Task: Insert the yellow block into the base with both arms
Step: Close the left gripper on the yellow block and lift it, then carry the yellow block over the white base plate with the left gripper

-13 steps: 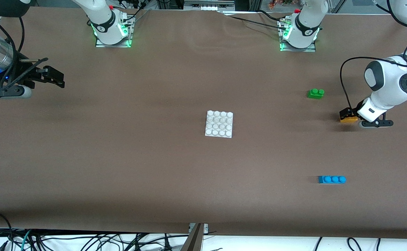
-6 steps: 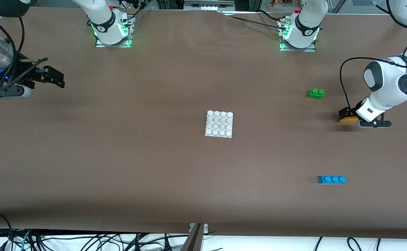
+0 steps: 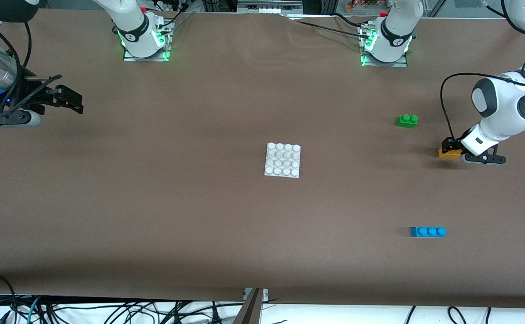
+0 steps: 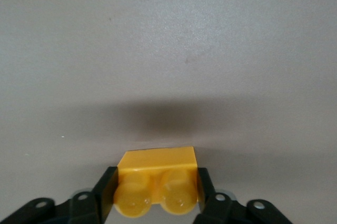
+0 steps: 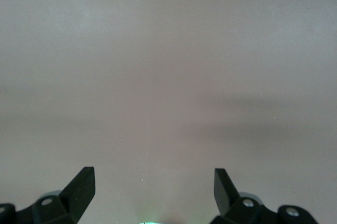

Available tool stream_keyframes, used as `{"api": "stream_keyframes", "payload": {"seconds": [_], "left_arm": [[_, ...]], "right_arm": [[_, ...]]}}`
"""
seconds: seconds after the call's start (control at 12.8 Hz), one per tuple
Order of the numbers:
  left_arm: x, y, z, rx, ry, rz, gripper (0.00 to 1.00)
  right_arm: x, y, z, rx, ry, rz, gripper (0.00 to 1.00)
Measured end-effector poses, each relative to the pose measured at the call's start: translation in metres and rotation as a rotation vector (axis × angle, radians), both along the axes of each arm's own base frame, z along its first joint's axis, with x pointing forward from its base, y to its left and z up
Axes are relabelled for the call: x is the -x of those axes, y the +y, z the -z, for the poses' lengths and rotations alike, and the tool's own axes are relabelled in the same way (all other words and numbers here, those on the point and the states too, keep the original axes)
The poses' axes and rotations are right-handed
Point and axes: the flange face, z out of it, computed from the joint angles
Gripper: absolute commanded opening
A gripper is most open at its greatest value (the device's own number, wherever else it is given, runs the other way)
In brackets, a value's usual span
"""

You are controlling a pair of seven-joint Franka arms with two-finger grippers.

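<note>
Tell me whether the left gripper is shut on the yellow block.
Shut on it: the left gripper's fingers press both sides of the yellow block.

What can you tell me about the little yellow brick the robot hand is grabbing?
The small orange-yellow plastic brick is glossy and boxy, with two round studs side by side on top. It sits upright between the black fingers of the left gripper, which press on its two ends. It is at the left arm's end of the brown table, nearer the front camera than the small green two-stud brick. Whether it rests on the table or is just off it cannot be told.
</note>
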Motion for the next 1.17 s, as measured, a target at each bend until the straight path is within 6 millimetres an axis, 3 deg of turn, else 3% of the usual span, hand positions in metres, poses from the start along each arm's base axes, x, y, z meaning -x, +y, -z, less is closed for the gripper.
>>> {"api": "stream_keyframes", "payload": {"seconds": [0.39,0.55,1.01,1.17], "left_arm": [[-0.001,0.0,-0.004,-0.001,0.0,0.002,0.34],[-0.009,-0.007,-0.022,-0.001,0.006,0.017,0.34],[-0.065,-0.083,-0.16,-0.018,0.052,0.098,0.32],[-0.08,-0.116,-0.197,-0.022,0.061,0.086,0.32]], "right_arm": [[0.0,-0.001,0.0,0.0,0.0,0.001,1.0],[-0.001,-0.002,0.001,0.0,0.001,0.004,1.0],[-0.001,-0.004,0.001,0.001,0.002,0.008,1.0],[-0.001,-0.004,0.001,0.001,0.002,0.008,1.0]]}}
